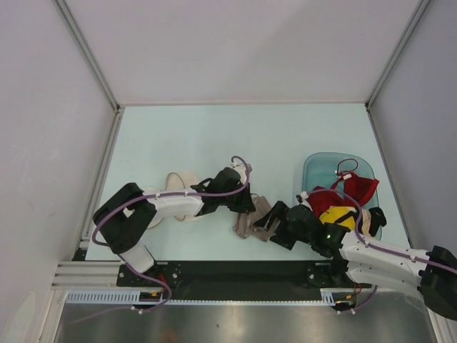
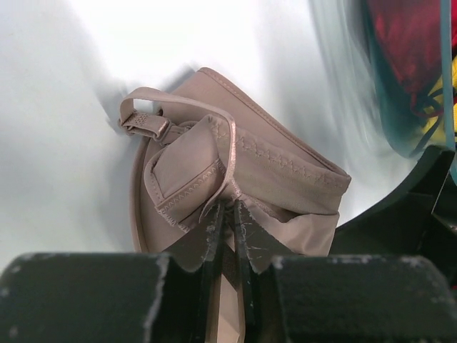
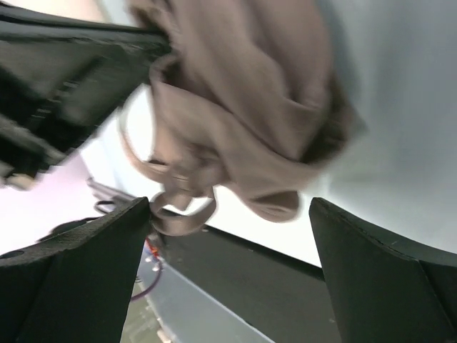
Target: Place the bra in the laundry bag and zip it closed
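Top external view showed me the bra (image 1: 251, 219) bunched on the table at about 6 o'clock, close to the near edge, between the two wrists. The left gripper (image 1: 246, 204) was pinched shut on a fold of it; from the left wrist I saw the fingers (image 2: 214, 221) nipping the seam where a cup met its strap. The right gripper (image 1: 275, 221) stood wide apart just beside the bundle, holding nothing, and its wrist camera had the taupe fabric hanging above the gap.

I judged this the pick-up step: the bra was gripped but not yet in the laundry bag (image 1: 180, 183), which lay at 9 o'clock from it, half hidden under the left arm. I could not tell whether its zip was open. The next move called for carrying the bundle toward 9 o'clock and parting the bag's halves, probably with the free right fingers.

The bra's long axis ran roughly 7 to 1 o'clock, its strap loop pointing about 10 o'clock in the left wrist view.
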Controlling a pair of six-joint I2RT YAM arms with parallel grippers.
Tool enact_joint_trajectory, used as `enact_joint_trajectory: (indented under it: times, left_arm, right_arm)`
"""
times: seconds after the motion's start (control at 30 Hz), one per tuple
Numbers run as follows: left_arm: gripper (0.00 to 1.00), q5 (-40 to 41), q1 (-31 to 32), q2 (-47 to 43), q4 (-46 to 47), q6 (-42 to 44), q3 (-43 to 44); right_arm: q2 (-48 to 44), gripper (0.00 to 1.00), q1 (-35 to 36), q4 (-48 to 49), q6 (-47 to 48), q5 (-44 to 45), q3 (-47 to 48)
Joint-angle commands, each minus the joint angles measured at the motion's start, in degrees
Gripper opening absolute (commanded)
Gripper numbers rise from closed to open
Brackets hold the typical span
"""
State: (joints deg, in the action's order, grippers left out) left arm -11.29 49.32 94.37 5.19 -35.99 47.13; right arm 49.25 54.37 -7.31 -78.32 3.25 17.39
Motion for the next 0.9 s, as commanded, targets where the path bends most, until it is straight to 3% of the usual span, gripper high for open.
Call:
enact_joint_trajectory:
  times: [0.0, 0.2, 0.87]
  left_arm:
    - [0.15, 0.04, -1.07, 0.29, -0.71, 0.66, -1.52]
    - [0.14, 0.30, -2.03, 1.17, 0.08, 0.48, -3.10]
    - [0.13, -0.84, -4.50, 3.19, 2.02, 0.48, -5.56]
  right_arm:
    - [0.58, 1.00, 3.72, -6.22, -5.26, 9.48, 2.91]
    - [0.05, 1.00, 7.50, -10.44, -10.26, 13.18, 3.62]
    - [8.13, 1.00, 9.35, 2.82, -15.20, 20.66, 0.81]
